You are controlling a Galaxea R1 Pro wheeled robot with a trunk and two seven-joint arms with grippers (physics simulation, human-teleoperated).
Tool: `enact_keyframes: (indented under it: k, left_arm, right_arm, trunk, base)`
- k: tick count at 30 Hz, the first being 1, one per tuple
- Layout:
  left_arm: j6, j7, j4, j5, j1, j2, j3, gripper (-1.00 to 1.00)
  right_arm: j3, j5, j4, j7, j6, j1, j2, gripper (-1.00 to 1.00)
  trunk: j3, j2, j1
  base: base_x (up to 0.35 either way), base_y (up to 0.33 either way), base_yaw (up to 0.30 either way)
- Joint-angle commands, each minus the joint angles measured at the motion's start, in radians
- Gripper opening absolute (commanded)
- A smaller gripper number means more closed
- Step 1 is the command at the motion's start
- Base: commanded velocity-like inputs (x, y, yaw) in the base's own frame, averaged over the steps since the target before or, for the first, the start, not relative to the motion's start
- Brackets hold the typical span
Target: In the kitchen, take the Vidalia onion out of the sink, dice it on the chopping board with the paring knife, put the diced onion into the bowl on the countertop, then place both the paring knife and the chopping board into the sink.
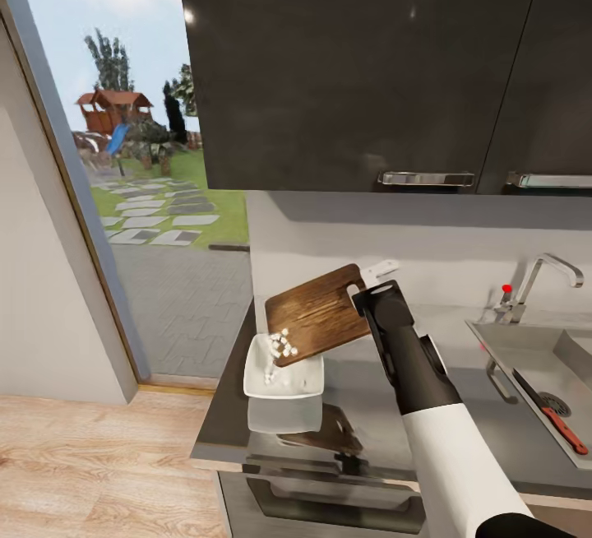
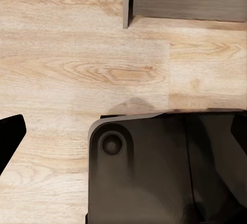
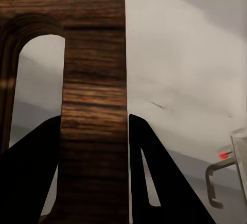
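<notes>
**Board tipped over bowl, dice sliding off**

Nearest cam: right arm, white forearm then black wrist, reaching fwd over counter [image 1: 493,431]. Right tool [image 1: 372,295] clamped on handle end of chopping board [image 1: 321,313]; in wrist view, black fingers [image 3: 154,183] either side of wooden handle strip [image 3: 92,106], pressed vs both faces. Board lifted off counter, tilted, low corner over white bowl [image 1: 284,373]. Diced onion [image 1: 282,346], small white cubes, bunched at board's low edge, a few already inside bowl. Bowl near counter's left end, just under board. Paring knife [image 1: 552,413], red handle, lying in sink [image 1: 526,357] at right, beside drain. Tap [image 1: 543,275] behind sink. Left tool: two dark fingers, one at each side edge of frame, over wood floor [image 2: 77,54] and robot base [image 2: 164,167]; open
</notes>
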Motion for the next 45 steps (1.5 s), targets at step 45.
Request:
enact_keyframes:
  k: [45]
  left_arm:
    - [-0.001, 0.009, 0.012, 0.013, 0.002, -0.003, -0.008, 1.0]
  right_arm:
    - [-0.31, -0.277, 0.048, -0.014, -0.2, 0.0, 0.0, -1.0]
  trunk:
    - [-0.002, -0.002, 0.001]
  base:
    - [-0.016, -0.072, 0.0]
